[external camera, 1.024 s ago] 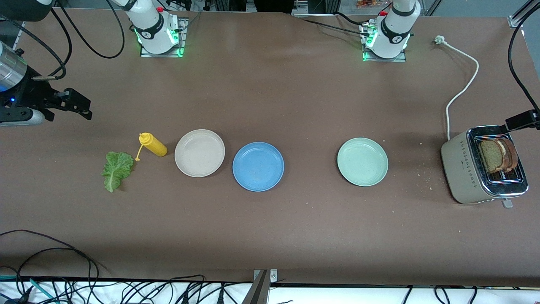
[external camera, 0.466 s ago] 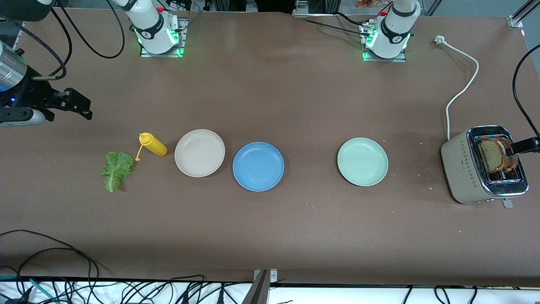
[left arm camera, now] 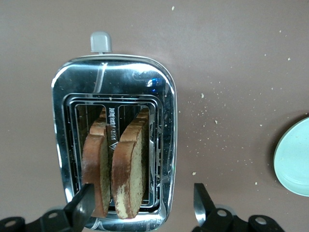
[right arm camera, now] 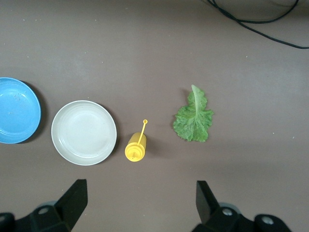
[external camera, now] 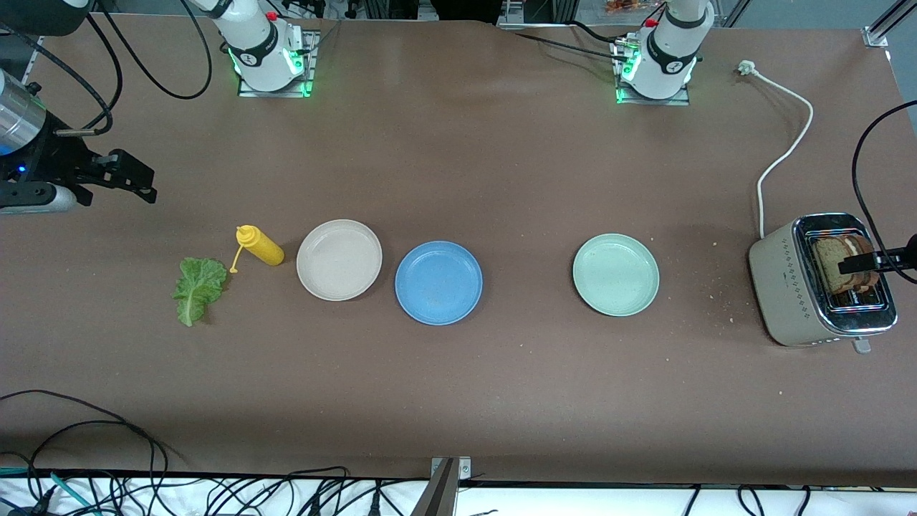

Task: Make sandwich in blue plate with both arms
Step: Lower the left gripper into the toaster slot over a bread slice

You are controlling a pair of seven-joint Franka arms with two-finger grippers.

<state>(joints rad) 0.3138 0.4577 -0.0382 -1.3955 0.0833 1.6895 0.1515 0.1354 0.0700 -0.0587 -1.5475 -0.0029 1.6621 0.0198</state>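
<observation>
No text can be made out for certain. On the toaster (left arm camera: 113,135), the metal bar between the two slots carries a line of small embossed lettering and a triangular warning sign, perhaps a hot-surface mark; the letters cannot be read. Both arm bases (external camera: 269,50) bear unreadable dark marks.

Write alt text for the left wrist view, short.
The left gripper hangs open over a chrome-topped toaster that holds two brown bread slices upright in its slots, fingers straddling both slices. Crumbs dot the brown table, and the pale green plate shows at the frame's edge.
</observation>
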